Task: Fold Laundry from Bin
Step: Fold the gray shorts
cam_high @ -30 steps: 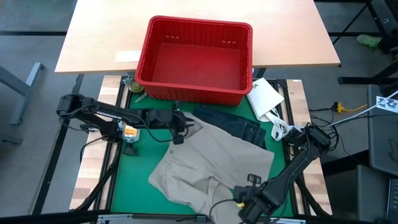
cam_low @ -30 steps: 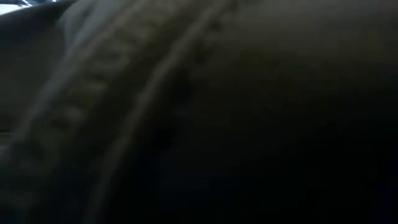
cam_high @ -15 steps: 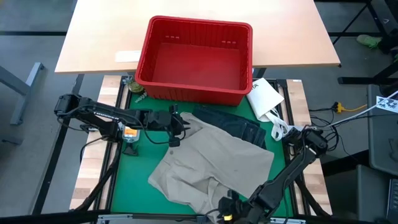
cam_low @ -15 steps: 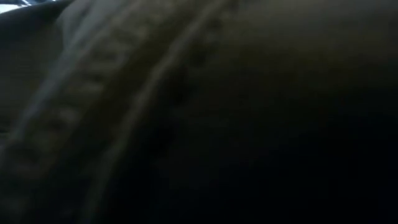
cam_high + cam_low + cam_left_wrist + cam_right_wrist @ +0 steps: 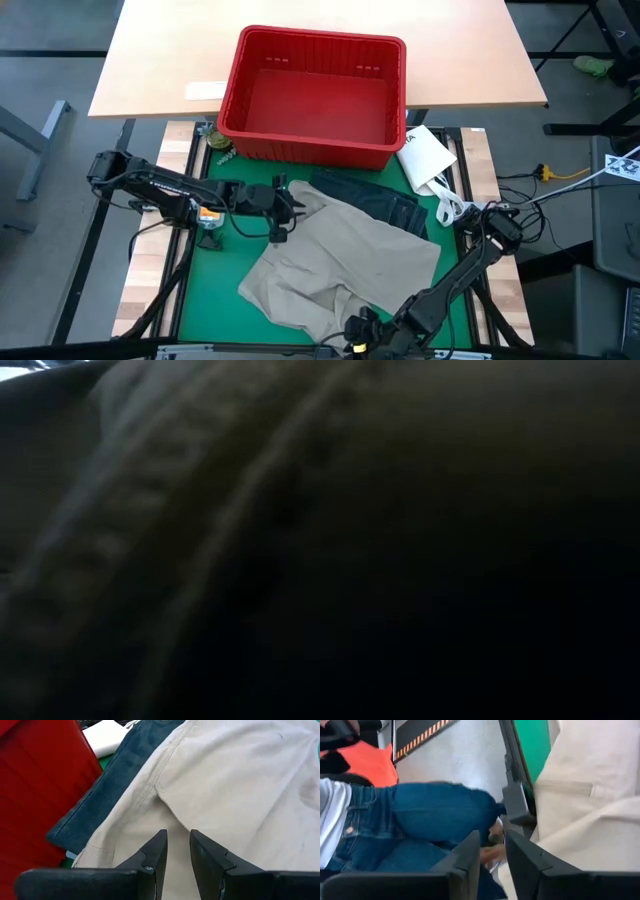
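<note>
A red bin [image 5: 312, 95] is seen from above at the far end of the table, with nothing visible inside it. In front of it, on a green mat [image 5: 215, 275], tan khaki trousers [image 5: 345, 265] are spread in a rumpled sheet, overlapping dark blue jeans [image 5: 375, 200] whose far edge peeks out toward the bin. A white packet [image 5: 427, 155] lies beside the bin's right corner.

The left gripper [image 5: 277, 207] is stationed at the trousers' far-left edge; in its wrist view the fingers are parted by a narrow gap with nothing pinched, and the trousers' seam [image 5: 155, 790] is seen straight ahead. The right gripper [image 5: 362, 335] is placed at the near edge of the trousers, fingers likewise narrowly parted and empty; a person in jeans [image 5: 415, 827] is seen beyond it.

The trousers' long axis is judged to run diagonally from far-left to near-right, between the two grippers, with the left one nearer the waistband.
</note>
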Controlling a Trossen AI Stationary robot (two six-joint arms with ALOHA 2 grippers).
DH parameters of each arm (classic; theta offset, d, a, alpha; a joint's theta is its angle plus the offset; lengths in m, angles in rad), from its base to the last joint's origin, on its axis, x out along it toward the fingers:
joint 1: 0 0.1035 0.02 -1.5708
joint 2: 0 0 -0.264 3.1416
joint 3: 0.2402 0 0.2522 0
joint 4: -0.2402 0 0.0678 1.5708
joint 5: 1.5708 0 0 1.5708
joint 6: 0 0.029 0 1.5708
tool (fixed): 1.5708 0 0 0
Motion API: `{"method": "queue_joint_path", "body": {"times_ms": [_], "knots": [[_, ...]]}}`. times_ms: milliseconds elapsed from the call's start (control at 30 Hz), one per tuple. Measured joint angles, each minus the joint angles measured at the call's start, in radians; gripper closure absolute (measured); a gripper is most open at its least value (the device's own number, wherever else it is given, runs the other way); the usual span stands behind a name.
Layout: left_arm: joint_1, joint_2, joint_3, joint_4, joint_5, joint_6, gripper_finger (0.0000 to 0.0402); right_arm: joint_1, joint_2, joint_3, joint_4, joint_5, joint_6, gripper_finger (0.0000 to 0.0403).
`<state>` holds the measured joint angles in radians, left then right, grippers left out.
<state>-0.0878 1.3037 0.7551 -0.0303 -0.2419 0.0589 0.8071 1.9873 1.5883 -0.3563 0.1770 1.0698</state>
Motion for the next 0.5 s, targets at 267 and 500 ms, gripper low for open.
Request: {"method": "queue_joint_path", "body": {"times_ms": [267, 500], "knots": [[-0.001, 0.000, 0.000, 0.000, 0.000, 0.001, 0.0321, -0.024, 0.006, 0.000, -0.065, -0.146, 0.118, 0.0216], [-0.001, 0.000, 0.000, -0.004, 0.000, 0.002, 0.0321, -0.020, 0.042, 0.000, -0.050, -0.148, 0.123, 0.0175]]}}
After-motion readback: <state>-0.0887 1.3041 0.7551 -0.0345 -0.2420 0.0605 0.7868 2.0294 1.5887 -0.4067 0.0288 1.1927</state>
